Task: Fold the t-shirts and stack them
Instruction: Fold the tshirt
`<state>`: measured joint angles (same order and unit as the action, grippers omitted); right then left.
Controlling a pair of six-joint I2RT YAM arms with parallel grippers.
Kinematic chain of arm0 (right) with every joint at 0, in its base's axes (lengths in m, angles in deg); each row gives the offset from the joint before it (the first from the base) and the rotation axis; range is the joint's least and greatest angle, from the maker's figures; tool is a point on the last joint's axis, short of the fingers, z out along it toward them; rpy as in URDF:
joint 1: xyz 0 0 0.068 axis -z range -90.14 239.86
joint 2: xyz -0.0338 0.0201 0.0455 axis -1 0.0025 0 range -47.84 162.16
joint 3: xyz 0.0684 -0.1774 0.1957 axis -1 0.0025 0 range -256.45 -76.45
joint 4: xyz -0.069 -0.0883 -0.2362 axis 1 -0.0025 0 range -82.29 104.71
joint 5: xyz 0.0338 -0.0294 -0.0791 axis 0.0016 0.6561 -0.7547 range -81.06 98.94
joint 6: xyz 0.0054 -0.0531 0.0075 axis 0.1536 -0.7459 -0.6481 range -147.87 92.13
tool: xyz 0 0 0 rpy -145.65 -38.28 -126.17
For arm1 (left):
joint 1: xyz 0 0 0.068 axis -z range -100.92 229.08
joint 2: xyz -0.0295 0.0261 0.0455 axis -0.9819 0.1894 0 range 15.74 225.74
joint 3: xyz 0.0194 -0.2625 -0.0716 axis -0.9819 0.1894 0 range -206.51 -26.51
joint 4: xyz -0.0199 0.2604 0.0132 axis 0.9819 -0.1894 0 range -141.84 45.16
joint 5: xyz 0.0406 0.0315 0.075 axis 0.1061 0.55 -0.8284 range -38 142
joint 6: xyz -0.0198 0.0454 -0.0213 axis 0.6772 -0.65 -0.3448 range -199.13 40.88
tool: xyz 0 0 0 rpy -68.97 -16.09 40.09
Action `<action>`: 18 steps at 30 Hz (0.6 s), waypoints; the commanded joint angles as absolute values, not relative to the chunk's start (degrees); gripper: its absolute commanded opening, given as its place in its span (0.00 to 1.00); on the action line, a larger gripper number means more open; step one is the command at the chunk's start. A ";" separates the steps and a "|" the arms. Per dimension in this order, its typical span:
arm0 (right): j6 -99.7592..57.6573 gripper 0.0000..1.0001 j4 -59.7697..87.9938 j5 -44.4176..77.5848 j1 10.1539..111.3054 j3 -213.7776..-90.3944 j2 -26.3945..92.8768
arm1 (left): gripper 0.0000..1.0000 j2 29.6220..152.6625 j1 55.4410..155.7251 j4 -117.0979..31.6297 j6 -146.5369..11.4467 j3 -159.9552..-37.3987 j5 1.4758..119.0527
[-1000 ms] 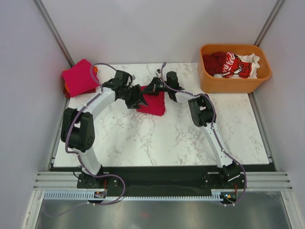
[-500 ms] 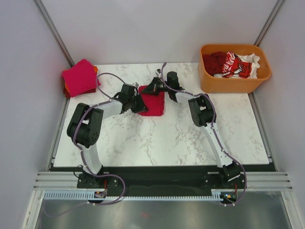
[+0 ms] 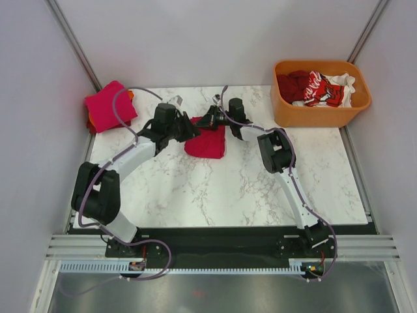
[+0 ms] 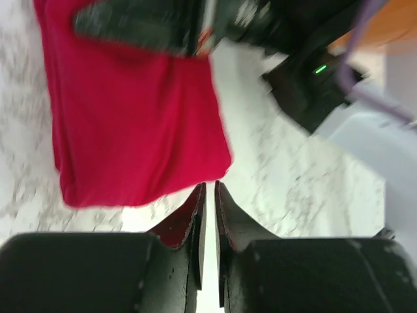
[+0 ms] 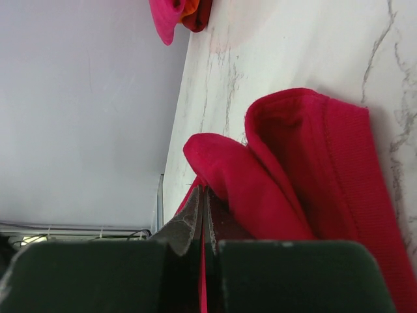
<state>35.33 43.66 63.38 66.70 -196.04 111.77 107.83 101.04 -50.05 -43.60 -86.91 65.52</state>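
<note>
A fold seems in hand: the crimson t-shirt point(image 3: 208, 143) lies at 12 o'clock on the counter point(image 3: 195, 189), right pincer point(image 5: 203, 192) clamped on its fold, left pincer point(image 4: 208, 187) a bare slit hovering above it.

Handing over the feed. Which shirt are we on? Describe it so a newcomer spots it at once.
On the marble table, look at the far middle, between the pink stack in the left corner and the orange tub on the right. The folded crimson shirt lies there. It is the only one lying singly on the marble, with the right gripper pinching its far edge.
</note>
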 commanded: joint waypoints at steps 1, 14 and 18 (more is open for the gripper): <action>31.55 0.01 39.23 63.17 68.15 -193.35 114.67 | 0.17 109.31 100.88 -49.76 -44.76 -94.78 63.69; 31.02 0.00 39.23 63.79 68.59 -190.62 113.53 | 0.05 120.34 99.83 -45.29 -42.57 -83.22 56.41; 30.58 0.00 38.70 63.70 68.59 -190.45 113.44 | 0.04 118.57 99.56 -45.01 -41.33 -77.32 54.19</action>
<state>34.85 44.51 64.36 67.16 -193.46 110.55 118.85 99.84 -40.30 -41.96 -82.28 59.45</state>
